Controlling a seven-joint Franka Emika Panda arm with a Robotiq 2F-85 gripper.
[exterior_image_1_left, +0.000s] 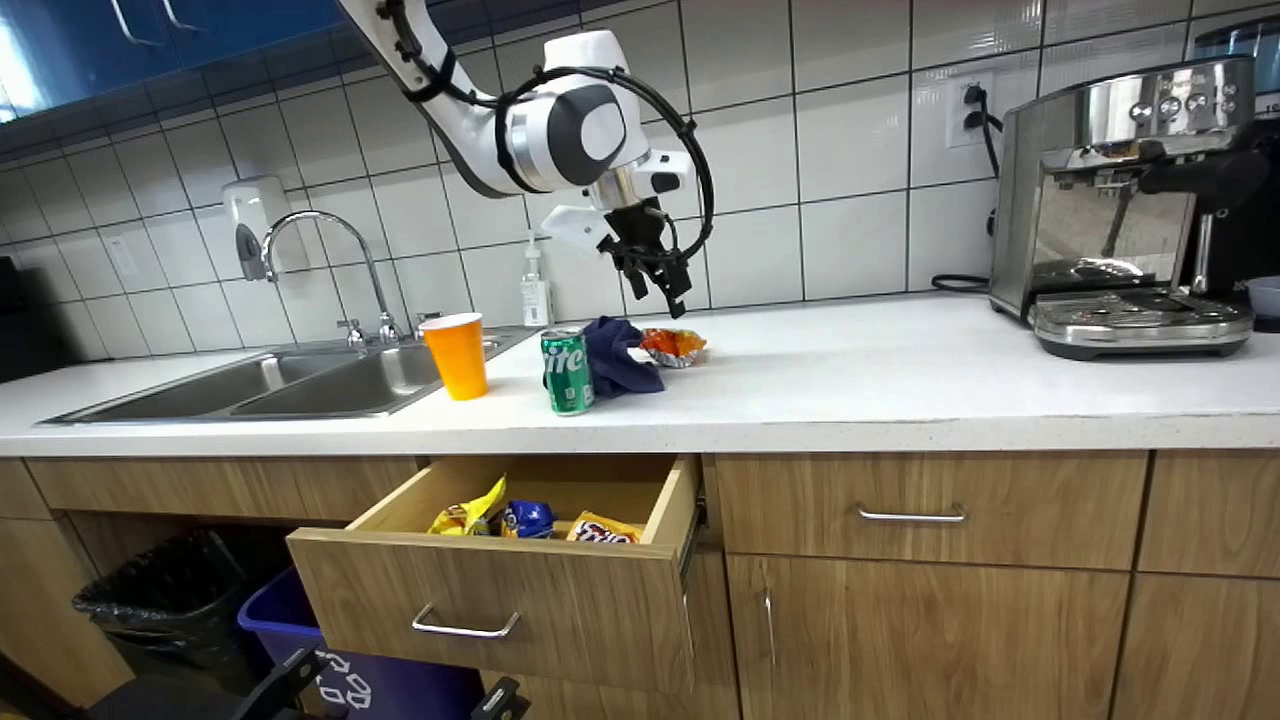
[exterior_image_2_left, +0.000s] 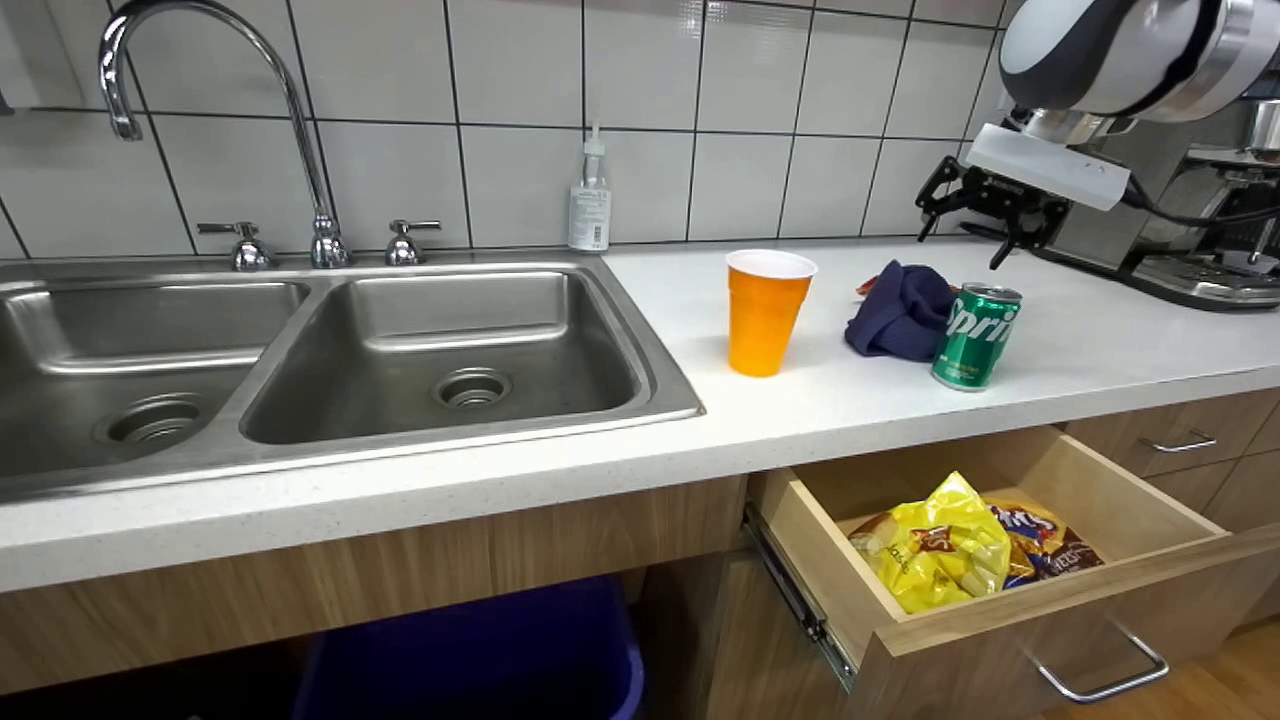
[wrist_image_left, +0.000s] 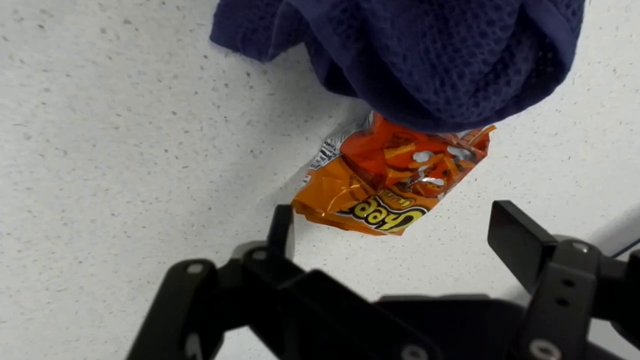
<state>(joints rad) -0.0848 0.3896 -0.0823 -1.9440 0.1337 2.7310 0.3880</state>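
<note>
My gripper (wrist_image_left: 392, 229) stands open above the white counter, nothing between its fingers. Nearest to it is an orange snack bag (wrist_image_left: 390, 185), just beyond the fingertips in the wrist view and apparently below them. A crumpled dark blue cloth (wrist_image_left: 440, 65) overlaps the bag's far edge. In an exterior view the gripper (exterior_image_1_left: 657, 297) hangs over the bag (exterior_image_1_left: 673, 345) and cloth (exterior_image_1_left: 622, 358). Elsewhere the cloth (exterior_image_2_left: 903, 312) hides most of the bag. A green Sprite can (exterior_image_2_left: 978, 338) stands upright beside the cloth, and an orange cup (exterior_image_2_left: 765, 315) stands nearer the sink.
Below the counter a drawer (exterior_image_1_left: 480, 590) is pulled out, with several snack bags inside, one a yellow bag (exterior_image_2_left: 945, 545). A double sink (exterior_image_2_left: 660, 390) with a tall faucet (exterior_image_2_left: 300, 130), a pump bottle (exterior_image_2_left: 590, 205), a coffee machine (exterior_image_1_left: 1120, 210) and a blue bin (exterior_image_2_left: 470, 660) surround the area.
</note>
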